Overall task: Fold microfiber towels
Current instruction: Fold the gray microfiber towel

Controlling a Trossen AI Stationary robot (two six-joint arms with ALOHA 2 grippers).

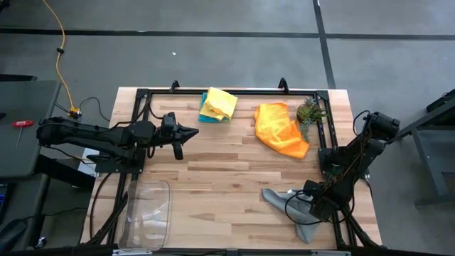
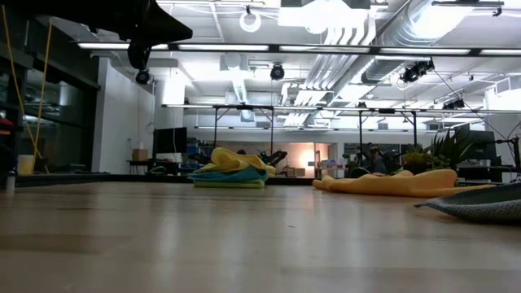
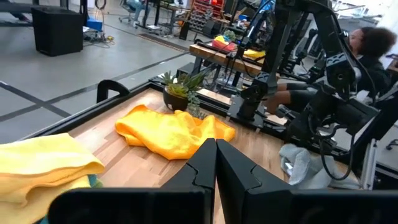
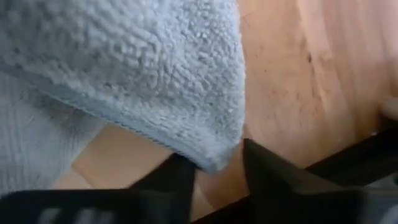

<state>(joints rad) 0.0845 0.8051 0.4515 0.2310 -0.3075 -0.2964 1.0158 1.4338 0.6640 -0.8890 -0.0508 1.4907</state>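
Right hand (image 4: 214,163) low at five o'clock on the surface (image 1: 227,178), fingers closing around a corner of the grey towel (image 4: 124,68), left hand (image 1: 186,133) closed, empty, raised at nine o'clock

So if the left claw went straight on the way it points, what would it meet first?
Probably the orange towel, which lies dead ahead of the shut left claw; the claw looks raised, though, so it might pass over it.

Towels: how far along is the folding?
Done: a stack with yellow on top, teal and green below, sits folded at the far edge. In hand: right gripper is at the grey towel, corner between its fingers. Left: orange towel lies crumpled. Left gripper hovers shut.
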